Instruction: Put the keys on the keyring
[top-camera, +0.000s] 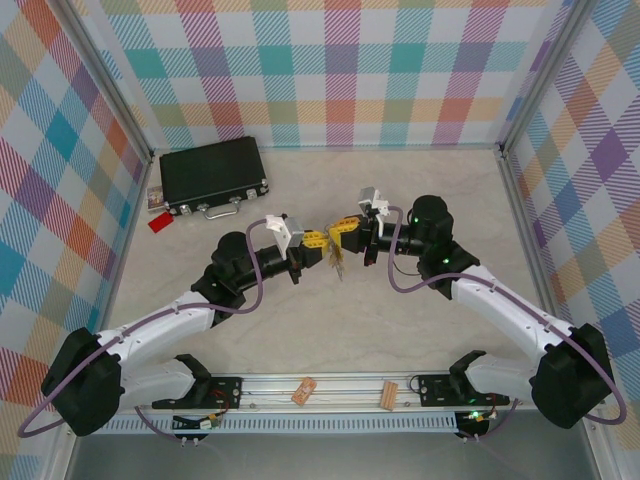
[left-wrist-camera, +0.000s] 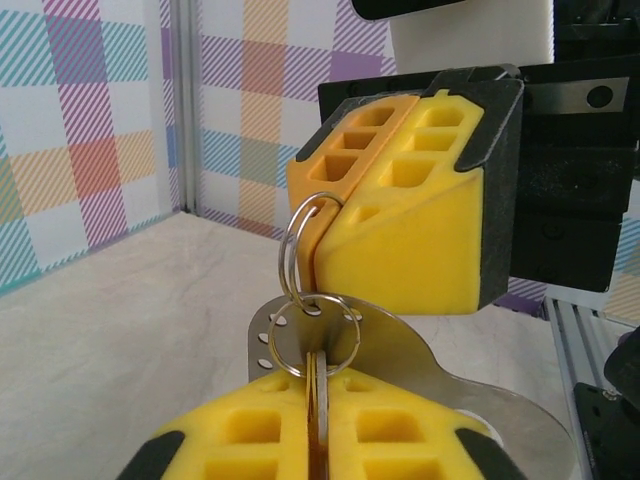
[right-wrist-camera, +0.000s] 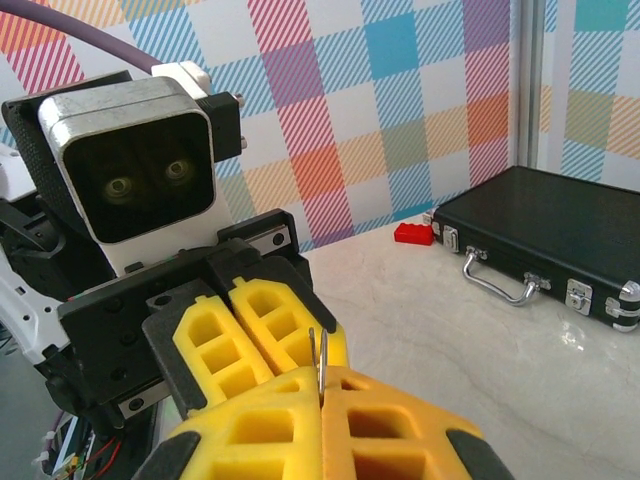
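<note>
My two grippers meet tip to tip above the middle of the table. The left gripper (top-camera: 316, 241) (left-wrist-camera: 320, 405) is shut on thin flat metal keys (left-wrist-camera: 323, 375), seen edge-on between its yellow pads. A silver split keyring (left-wrist-camera: 300, 245) rises from them into the right gripper (top-camera: 347, 231) (right-wrist-camera: 322, 400), which is shut on it. In the right wrist view the keyring (right-wrist-camera: 318, 355) shows as two thin wires. A second ring (left-wrist-camera: 352, 338) hangs linked to it, in front of a flat silver plate (left-wrist-camera: 430, 355) with small holes. A bunch of keys (top-camera: 337, 263) dangles below the fingertips.
A black case (top-camera: 212, 175) (right-wrist-camera: 560, 225) with a silver handle lies at the back left, a small red block (top-camera: 159, 223) (right-wrist-camera: 411, 233) beside it. Two tan wooden clips (top-camera: 303, 391) (top-camera: 387, 394) sit on the front rail. Plaid walls close in three sides.
</note>
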